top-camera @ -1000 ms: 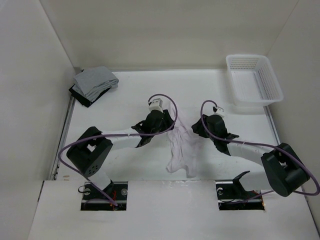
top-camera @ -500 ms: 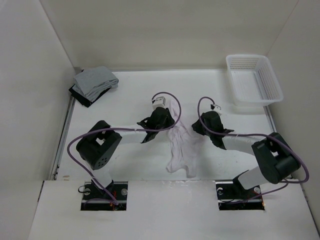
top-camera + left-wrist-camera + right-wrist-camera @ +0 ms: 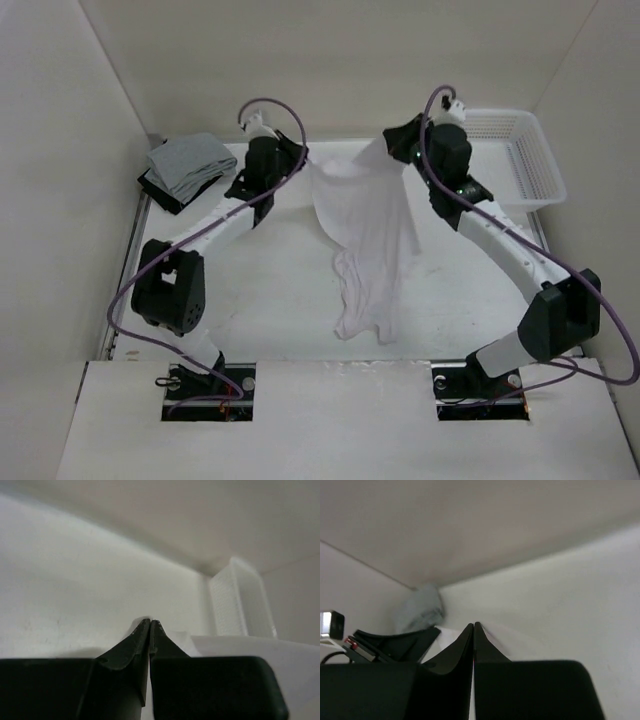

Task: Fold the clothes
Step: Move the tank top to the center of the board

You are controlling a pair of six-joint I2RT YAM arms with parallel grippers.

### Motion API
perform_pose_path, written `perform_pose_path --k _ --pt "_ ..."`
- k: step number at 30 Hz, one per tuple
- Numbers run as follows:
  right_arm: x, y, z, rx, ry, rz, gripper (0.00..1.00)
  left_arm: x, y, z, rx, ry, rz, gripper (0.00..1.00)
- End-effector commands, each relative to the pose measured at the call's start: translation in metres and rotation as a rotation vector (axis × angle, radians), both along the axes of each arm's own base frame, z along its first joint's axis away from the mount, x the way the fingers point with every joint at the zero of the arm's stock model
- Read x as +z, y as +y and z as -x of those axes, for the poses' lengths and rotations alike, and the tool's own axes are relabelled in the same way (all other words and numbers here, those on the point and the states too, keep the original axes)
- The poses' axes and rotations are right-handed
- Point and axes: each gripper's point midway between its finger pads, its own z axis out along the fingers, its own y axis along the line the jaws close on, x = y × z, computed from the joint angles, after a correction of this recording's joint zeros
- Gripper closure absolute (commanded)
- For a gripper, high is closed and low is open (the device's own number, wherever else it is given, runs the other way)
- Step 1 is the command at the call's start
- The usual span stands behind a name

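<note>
The clothes (image 3: 365, 215), a thin white tank top, hang stretched between my two raised grippers, and the lower part trails down onto the white table (image 3: 250, 280). My left gripper (image 3: 300, 160) is shut on the top's left upper edge. My right gripper (image 3: 392, 148) is shut on its right upper edge. In the left wrist view the gripper (image 3: 150, 621) has its jaws pressed together, with white fabric (image 3: 210, 642) showing just to its right. In the right wrist view the gripper (image 3: 473, 625) is likewise closed, and a strip of the clothes (image 3: 440, 642) shows to its left.
Folded grey and black garments (image 3: 188, 170) lie at the back left corner. A white plastic basket (image 3: 510, 160) stands at the back right, close behind the right arm. White walls enclose the table at the back and on both sides.
Both grippers have shut on the tank top's upper edge, then risen and moved toward the back, apart from each other, lifting the fabric off the table and spreading it.
</note>
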Motion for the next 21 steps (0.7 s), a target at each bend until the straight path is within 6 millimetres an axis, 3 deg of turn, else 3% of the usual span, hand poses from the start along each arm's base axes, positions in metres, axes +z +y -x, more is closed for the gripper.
perform_pose_path --k 1,3,4,5,6,8,9,10,11,12,13,14,15,16,17,19,21 --pt "0.144 -0.007 0.018 0.039 -0.246 0.028 0.97 0.197 0.033 0.020 0.006 -0.355 0.155 1.00" --pt "0.211 -0.019 0.045 0.036 -0.364 0.025 0.96 0.262 0.065 0.042 0.047 -0.469 0.179 1.00" --pt "0.216 -0.021 0.049 0.037 -0.372 0.025 0.96 0.277 0.074 0.051 0.057 -0.497 0.184 1.00" --pt "0.237 -0.024 0.072 0.055 -0.417 0.020 0.96 0.300 0.088 0.074 0.069 -0.550 0.190 1.00" --pt "0.239 -0.023 0.079 0.063 -0.424 0.019 0.96 0.308 0.094 0.087 0.077 -0.574 0.192 1.00" --pt "0.230 -0.018 0.117 0.120 -0.437 0.007 0.95 0.314 0.103 0.122 0.084 -0.617 0.197 1.00" --pt "0.206 -0.011 0.143 0.171 -0.429 0.004 0.94 0.302 0.104 0.143 0.079 -0.623 0.196 1.00" --pt "0.194 -0.008 0.157 0.193 -0.428 -0.002 0.94 0.285 0.105 0.156 0.078 -0.609 0.202 1.00" --pt "0.168 -0.003 0.175 0.234 -0.410 -0.014 0.92 0.267 0.106 0.165 0.080 -0.587 0.209 0.98" --pt "0.121 0.010 0.200 0.309 -0.362 -0.027 0.90 0.212 0.111 0.183 0.098 -0.520 0.210 0.95" --pt "0.077 0.020 0.218 0.367 -0.299 -0.033 0.89 0.174 0.117 0.194 0.120 -0.471 0.207 0.93" --pt "0.063 0.022 0.225 0.383 -0.275 -0.039 0.88 0.163 0.119 0.196 0.126 -0.455 0.208 0.92" --pt "0.011 0.029 0.239 0.411 -0.171 -0.055 0.84 0.113 0.133 0.209 0.167 -0.386 0.213 0.82" --pt "-0.016 0.030 0.246 0.416 -0.117 -0.055 0.80 0.103 0.136 0.212 0.174 -0.372 0.212 0.80" --pt "-0.063 0.026 0.256 0.400 -0.017 -0.041 0.75 0.071 0.143 0.222 0.189 -0.325 0.215 0.75" --pt "-0.111 0.015 0.263 0.344 0.105 -0.040 0.68 0.024 0.152 0.239 0.193 -0.233 0.194 0.74" --pt "-0.134 0.002 0.262 0.290 0.162 -0.022 0.59 -0.002 0.158 0.245 0.213 -0.167 0.176 0.73"
